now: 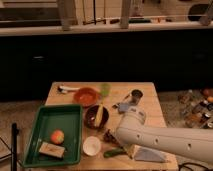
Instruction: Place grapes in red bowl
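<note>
The grapes (109, 136), a small dark reddish-purple bunch, lie on the wooden table (150, 107) just below the dark bowl, partly hidden by my arm. The red bowl (86, 96) sits at the table's back left, shallow and glossy, with nothing seen in it. My white arm reaches in from the lower right. My gripper (120, 134) is at its end, right beside the grapes and over their right side.
A dark bowl (96, 116) holds a yellow item. A white cup (92, 146) and a green pepper (115, 152) lie near the front edge. A green tray (42, 122) at the left holds an apple (57, 136). A green cup (104, 90) and a dark can (136, 95) stand at the back.
</note>
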{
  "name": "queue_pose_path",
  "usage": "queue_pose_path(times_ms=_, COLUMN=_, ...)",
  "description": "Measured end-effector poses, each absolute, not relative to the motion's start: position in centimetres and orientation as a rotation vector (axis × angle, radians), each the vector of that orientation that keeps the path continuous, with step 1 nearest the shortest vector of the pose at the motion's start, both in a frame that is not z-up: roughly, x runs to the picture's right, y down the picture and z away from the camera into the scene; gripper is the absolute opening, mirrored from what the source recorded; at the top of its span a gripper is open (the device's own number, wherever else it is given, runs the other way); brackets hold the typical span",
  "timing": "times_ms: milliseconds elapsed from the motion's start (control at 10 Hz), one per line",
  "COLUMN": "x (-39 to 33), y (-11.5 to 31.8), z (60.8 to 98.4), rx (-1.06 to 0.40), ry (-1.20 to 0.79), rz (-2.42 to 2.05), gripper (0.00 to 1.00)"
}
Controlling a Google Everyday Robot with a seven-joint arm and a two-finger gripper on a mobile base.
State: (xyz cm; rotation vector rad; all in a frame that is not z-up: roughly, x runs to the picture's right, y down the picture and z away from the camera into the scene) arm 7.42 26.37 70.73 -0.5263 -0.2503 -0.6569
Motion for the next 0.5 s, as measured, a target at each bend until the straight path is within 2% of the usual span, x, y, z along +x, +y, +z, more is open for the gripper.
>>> queue_pose_path(times_ms=500, x=5.2, y=24.9, z=71.6, rx=-0.513, ry=-0.261, rz=-0.707, gripper=0.80)
